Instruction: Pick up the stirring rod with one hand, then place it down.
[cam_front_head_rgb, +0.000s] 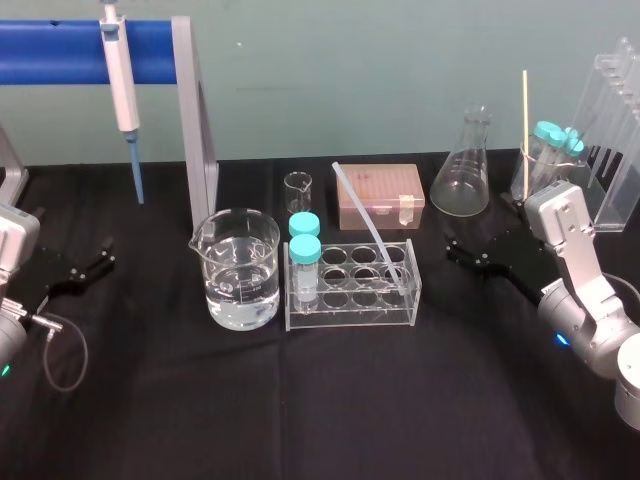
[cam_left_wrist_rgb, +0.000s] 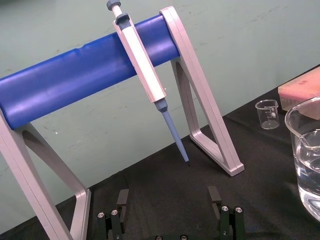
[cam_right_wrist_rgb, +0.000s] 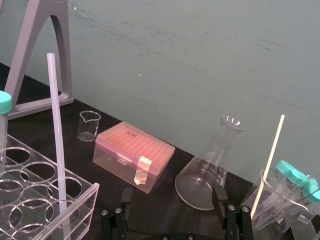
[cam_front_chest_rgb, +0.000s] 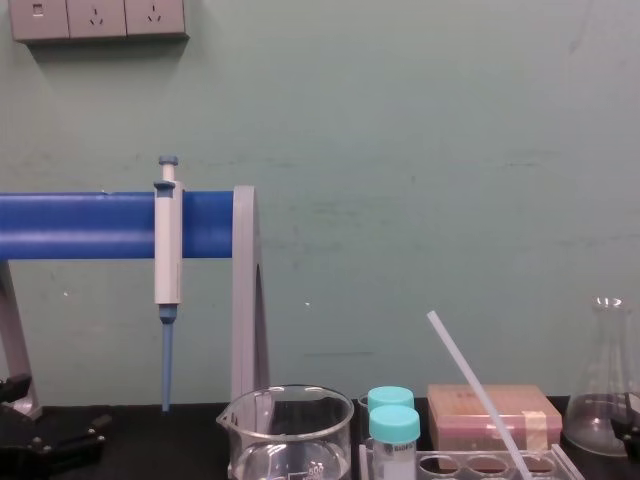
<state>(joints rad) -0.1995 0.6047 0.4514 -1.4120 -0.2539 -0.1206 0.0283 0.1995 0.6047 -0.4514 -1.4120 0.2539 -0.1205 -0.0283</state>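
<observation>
The left gripper (cam_front_head_rgb: 98, 260) and the right gripper (cam_front_head_rgb: 456, 254) are finished in matt black, each built with two jointed fingers (cam_left_wrist_rgb: 122, 199). Pairs of bright round screws (cam_left_wrist_rgb: 106, 214) are set just behind each finger's base. Farther back from the fingers, the arm links (cam_front_head_rgb: 575, 265) are cased in smooth silver-grey shells with rounded ends. A thin grey cable (cam_front_head_rgb: 62, 350) with a metal plug is looped behind the left fingers. A small blue light (cam_front_head_rgb: 561, 340) is lit well behind the right fingers.

The stirring rod (cam_front_chest_rgb: 477, 392) leans tilted in the clear rack (cam_front_chest_rgb: 445, 462).
</observation>
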